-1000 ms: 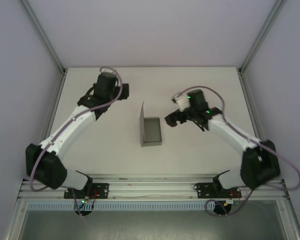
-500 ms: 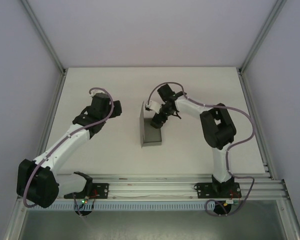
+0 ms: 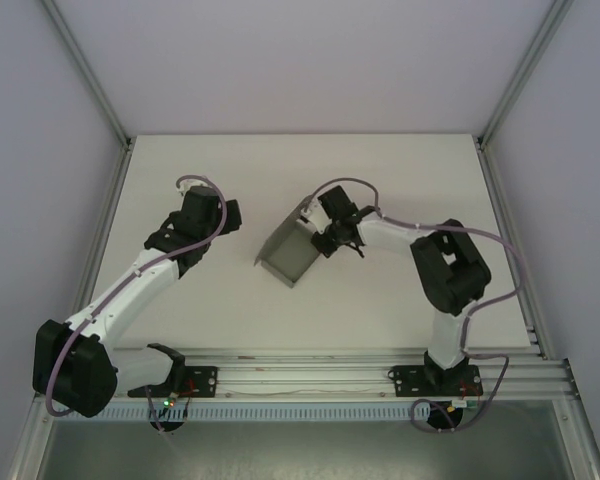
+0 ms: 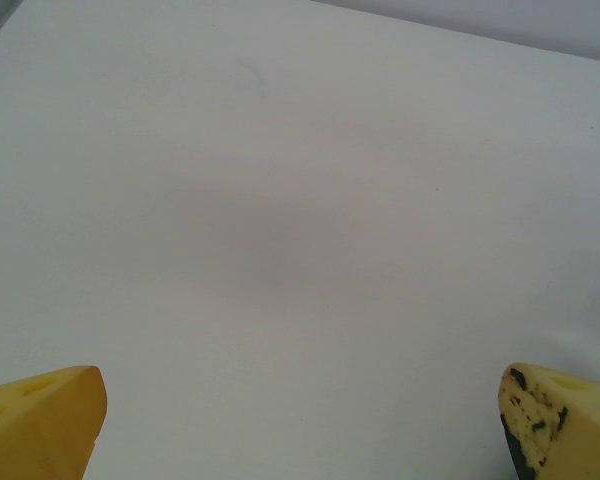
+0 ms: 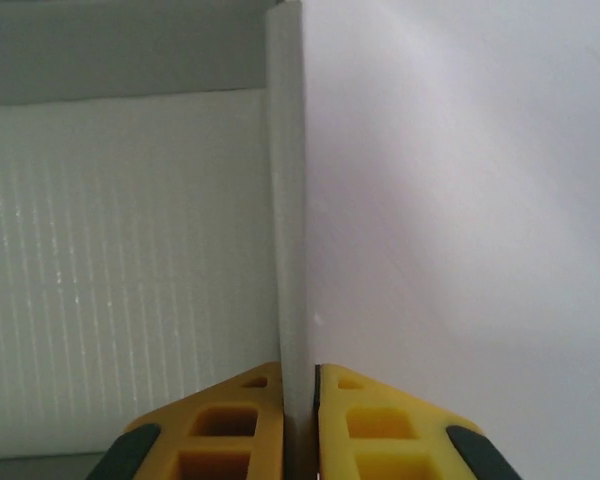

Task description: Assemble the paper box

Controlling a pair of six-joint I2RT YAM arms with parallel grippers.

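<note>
The paper box (image 3: pixel 292 253) is a low grey cardboard box with its lid flap up, turned diagonally near the middle of the table. My right gripper (image 3: pixel 323 236) is shut on the box's right wall. In the right wrist view the thin wall edge (image 5: pixel 288 220) runs straight up from between the yellow fingers (image 5: pixel 230 425), which press it from both sides. My left gripper (image 3: pixel 232 216) hangs to the left of the box, apart from it. Its two yellow fingertips (image 4: pixel 42 420) stand far apart over bare table, so it is open and holds nothing.
The white table (image 3: pixel 400 180) is walled by aluminium posts (image 3: pixel 98 100) at the left and right. A metal rail (image 3: pixel 300 375) carrying both arm bases runs along the near edge. Purple cables loop over both arms.
The right gripper reached in from the right and shut on the box wall. The box has turned from square to diagonal and shifted left. The left arm drew back towards its base, then held still.
</note>
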